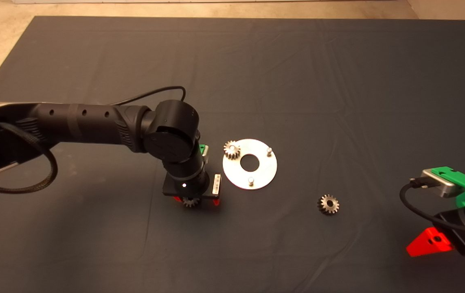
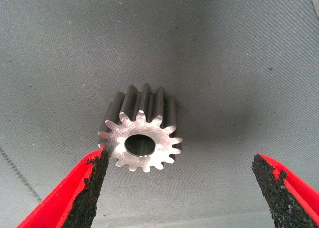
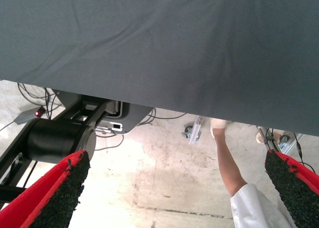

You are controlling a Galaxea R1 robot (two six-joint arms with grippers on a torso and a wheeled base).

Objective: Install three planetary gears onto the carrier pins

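Red fingers (image 2: 92,190) of the left gripper (image 2: 182,188) stand wide apart in the left wrist view, with a gear (image 2: 141,135) lying on the mat (image 2: 224,63) between them. One black pad sits right against the gear's teeth; the other pad is well clear of it, so nothing is clamped. That gear lies with its bore facing the camera.

From above, the same gripper (image 1: 194,200) points down just beside the silver disc (image 1: 259,175), and its wrist hides most of that gear (image 1: 190,201), so the gap between the fingers shows best in the wrist view. The overhead view alone shows the whole disc: one gear (image 1: 231,149) sits on a pin at its rim, while two pins (image 1: 269,151) (image 1: 251,180) stand bare. A third gear (image 1: 328,204) lies on the mat, well apart from the disc.

Right gripper (image 1: 440,240) waits at the lower right edge. Its wrist view shows its fingers (image 3: 57,195) apart and empty, the mat's edge, floor and a person's leg (image 3: 227,160).
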